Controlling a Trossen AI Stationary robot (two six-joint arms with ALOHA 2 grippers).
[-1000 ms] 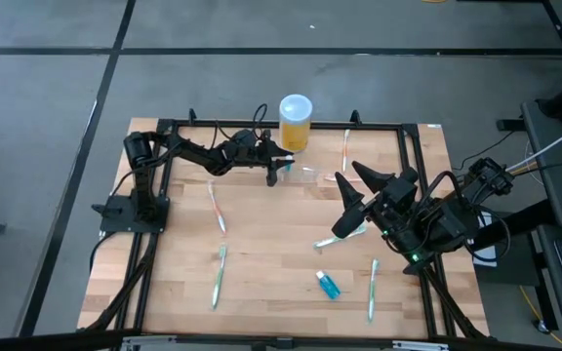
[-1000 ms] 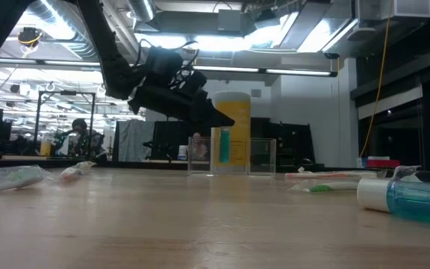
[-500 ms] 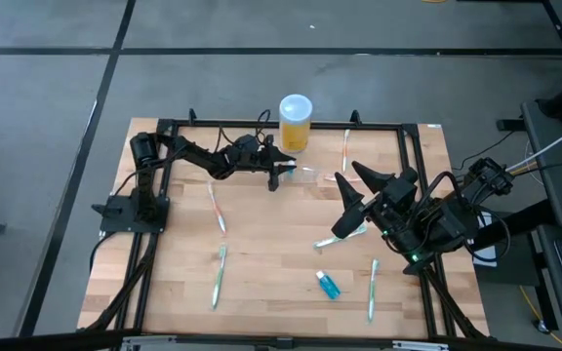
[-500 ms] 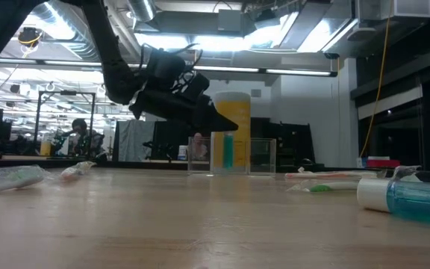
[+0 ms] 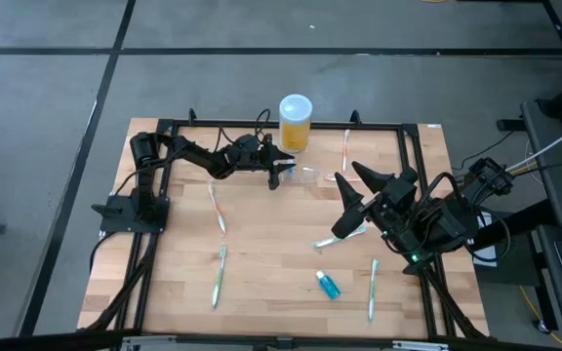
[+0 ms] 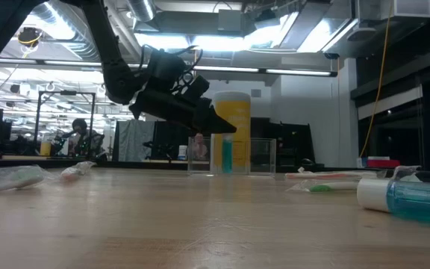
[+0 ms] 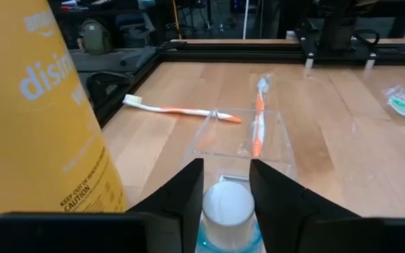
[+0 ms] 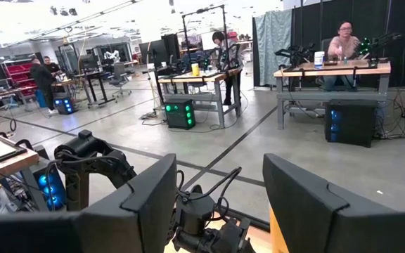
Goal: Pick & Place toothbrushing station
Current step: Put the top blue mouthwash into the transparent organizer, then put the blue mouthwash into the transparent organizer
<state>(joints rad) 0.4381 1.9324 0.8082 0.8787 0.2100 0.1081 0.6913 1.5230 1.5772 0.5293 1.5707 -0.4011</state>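
The clear plastic holder (image 5: 306,175) stands on the wood in front of the yellow white-lidded container (image 5: 295,122). It also shows in the low view (image 6: 236,155) and the left wrist view (image 7: 243,137). My left gripper (image 5: 279,170) is shut on a small blue tube with a white cap (image 7: 226,208), which stands upright at the holder's near end (image 6: 226,155). An orange toothbrush (image 7: 257,125) shows through the holder. My right gripper (image 5: 347,176) is open and empty, raised over the table's right half. My left gripper pinches the blue tube's white cap (image 7: 225,199) between its two fingers (image 7: 187,197), at the tube's top. The fingers slant down from the table's left side. The tube hangs upright below them, its blue body (image 6: 226,157) down inside the clear holder's left part.
An orange toothbrush (image 5: 347,146) lies at the far right. Other wrapped toothbrushes lie at the left (image 5: 217,209), near left (image 5: 219,275), centre right (image 5: 332,240) and near right (image 5: 372,289). A second blue tube (image 5: 329,285) lies near the front. A black frame (image 5: 261,125) borders the table.
My left gripper has gone a little toward the table's right edge and down with the blue tube. The tube stays upright and now sits lower in the clear holder. My right arm has kept still.
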